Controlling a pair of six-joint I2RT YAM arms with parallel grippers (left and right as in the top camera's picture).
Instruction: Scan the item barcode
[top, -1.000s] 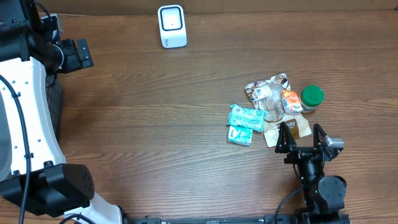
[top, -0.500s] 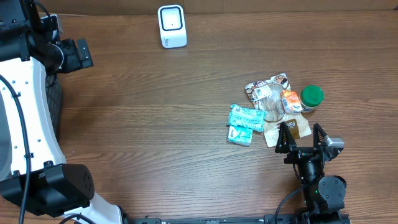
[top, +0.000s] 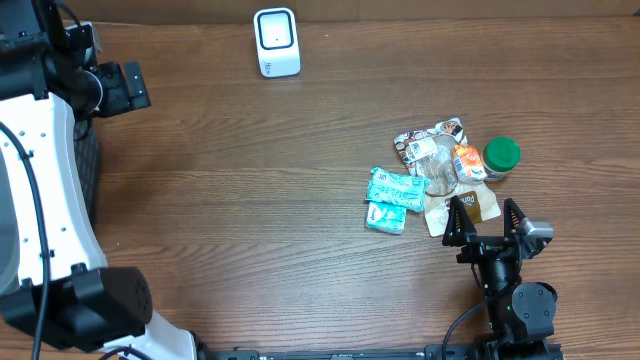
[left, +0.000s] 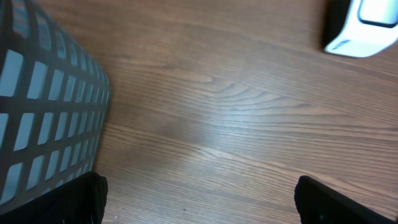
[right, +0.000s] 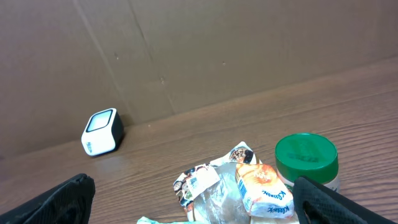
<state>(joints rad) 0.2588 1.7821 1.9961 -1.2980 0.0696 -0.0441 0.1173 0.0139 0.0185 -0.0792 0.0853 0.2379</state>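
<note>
Packets lie heaped at the right of the overhead frame, beside a jar. We see our right end effector spread just below them, our left end effector spread too, and the scanner at top.

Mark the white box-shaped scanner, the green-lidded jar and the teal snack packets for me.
white box-shaped scanner (top: 276, 40), overhead view, on its top face.
green-lidded jar (right: 306, 157), right wrist view, on the middle of its lid.
teal snack packets (top: 397, 189), overhead view, on the middle of the upper packet.
</note>
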